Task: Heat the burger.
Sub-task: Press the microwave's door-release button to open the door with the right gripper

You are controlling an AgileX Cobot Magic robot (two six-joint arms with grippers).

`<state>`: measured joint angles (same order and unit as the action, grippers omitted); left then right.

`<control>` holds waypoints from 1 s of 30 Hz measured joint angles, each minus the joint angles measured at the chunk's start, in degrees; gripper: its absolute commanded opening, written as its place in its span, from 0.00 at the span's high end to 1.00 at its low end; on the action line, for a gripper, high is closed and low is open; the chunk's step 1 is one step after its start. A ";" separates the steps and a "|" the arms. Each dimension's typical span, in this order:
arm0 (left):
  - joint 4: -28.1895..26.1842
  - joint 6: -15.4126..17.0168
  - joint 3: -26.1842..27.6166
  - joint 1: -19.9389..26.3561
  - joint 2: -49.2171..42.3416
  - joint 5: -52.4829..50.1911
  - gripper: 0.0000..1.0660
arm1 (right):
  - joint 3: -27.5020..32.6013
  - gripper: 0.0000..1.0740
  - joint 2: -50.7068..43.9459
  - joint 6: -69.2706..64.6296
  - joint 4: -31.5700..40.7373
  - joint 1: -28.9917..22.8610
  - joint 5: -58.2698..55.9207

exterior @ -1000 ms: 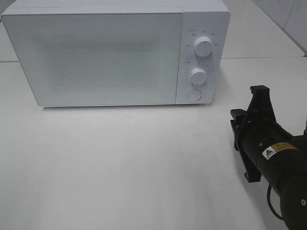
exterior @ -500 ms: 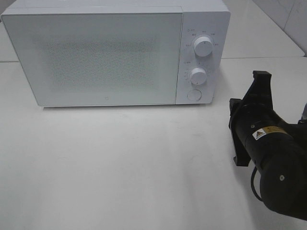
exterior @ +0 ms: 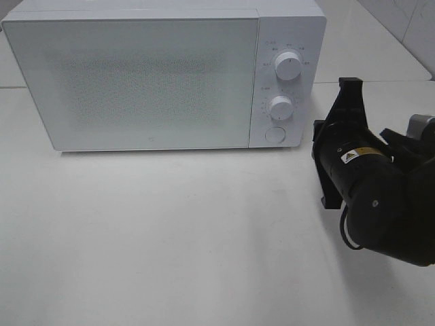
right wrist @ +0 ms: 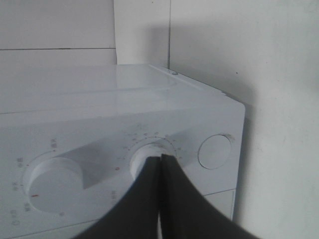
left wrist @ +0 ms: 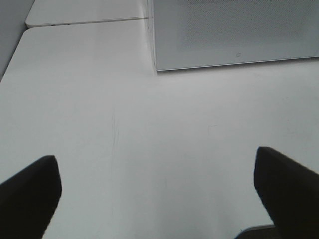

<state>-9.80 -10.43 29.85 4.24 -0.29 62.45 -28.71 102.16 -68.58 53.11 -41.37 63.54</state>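
Observation:
The burger is out of view. A white microwave stands at the back of the table with its door closed. My right arm reaches toward the control panel from the right, and its fingers are hidden behind the wrist in the high view. In the right wrist view, my right gripper is shut with nothing in it. Its tips are in front of the lower knob; whether they touch I cannot tell. My left gripper hangs open over the bare table, in front of the microwave's left corner.
The panel carries an upper knob, a lower knob and a round button. The white table stretches in front of the microwave. A tiled wall stands behind it.
My right gripper has shut. The right arm has moved up and left toward the microwave's control panel and turned at the wrist. The left gripper has stayed open.

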 measured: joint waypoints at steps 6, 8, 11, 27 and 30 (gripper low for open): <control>0.00 0.00 0.00 0.00 0.00 0.00 0.08 | -2.69 1.00 5.04 -4.18 -2.81 0.00 -0.29; 0.00 0.00 0.00 0.00 0.00 0.00 0.08 | -3.27 1.00 5.73 -4.41 -3.21 0.00 -0.29; 0.00 0.00 0.00 0.00 0.00 0.00 0.08 | -4.93 1.00 7.33 -4.58 -3.78 0.00 -0.52; 0.00 0.00 0.00 0.00 0.00 0.00 0.08 | -12.26 1.00 13.06 -5.44 -6.82 4.47 -6.47; 0.00 0.00 0.00 0.00 0.00 0.00 0.08 | -13.58 1.00 14.50 -5.44 -7.56 5.27 -7.05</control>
<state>-9.80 -10.43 29.85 4.24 -0.29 62.45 -42.28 116.65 -74.03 45.55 -36.10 56.49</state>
